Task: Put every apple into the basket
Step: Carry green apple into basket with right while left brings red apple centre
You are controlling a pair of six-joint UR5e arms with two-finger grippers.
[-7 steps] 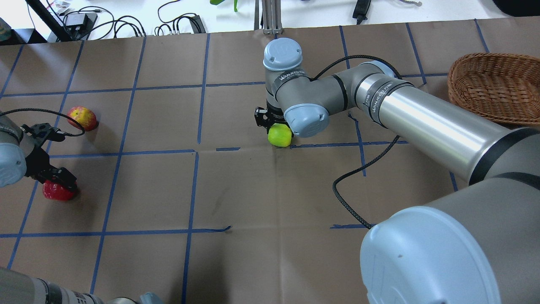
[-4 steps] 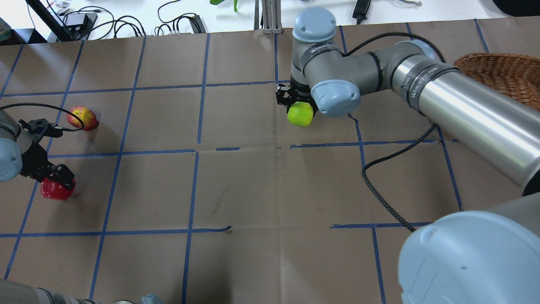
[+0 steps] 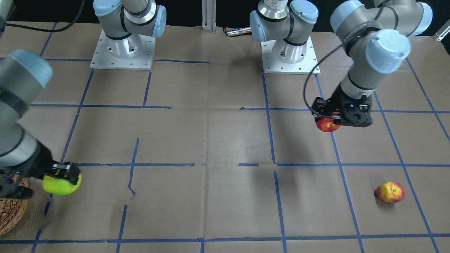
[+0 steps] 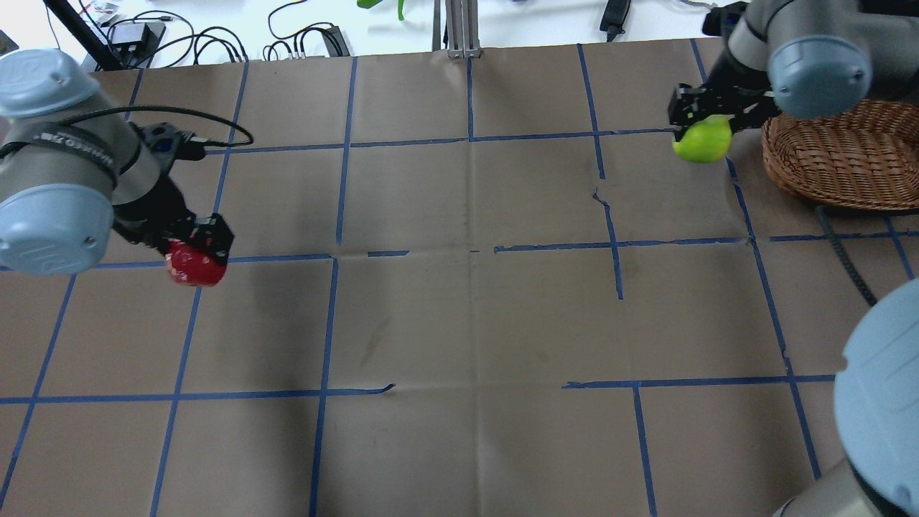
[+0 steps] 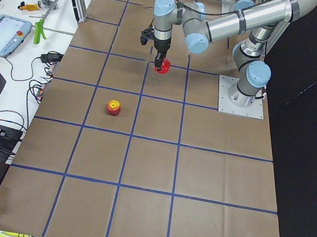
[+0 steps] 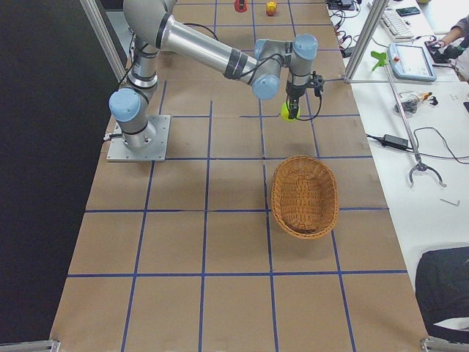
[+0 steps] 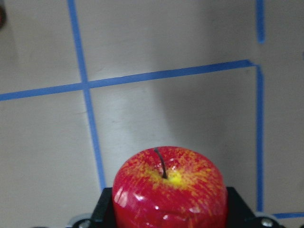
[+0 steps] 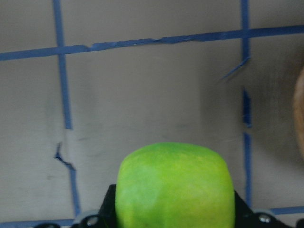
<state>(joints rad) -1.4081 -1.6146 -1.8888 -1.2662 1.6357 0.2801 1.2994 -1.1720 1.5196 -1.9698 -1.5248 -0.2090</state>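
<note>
My right gripper is shut on the bright green apple and holds it above the table, just left of the wicker basket. The green apple fills the bottom of the right wrist view. My left gripper is shut on the deep red apple and holds it off the table at the left; it also shows in the left wrist view. The red-and-yellow apple lies on the table on my left side, hidden behind the left arm in the overhead view.
The basket holds nothing that I can see. The table is brown paper with a blue tape grid. The right arm's black cable hangs in front of the basket. Cables and tools lie beyond the far table edge.
The right arm has carried the green apple right and away, up to the basket's left rim. The left arm has lifted the deep red apple and moved it right and away.
</note>
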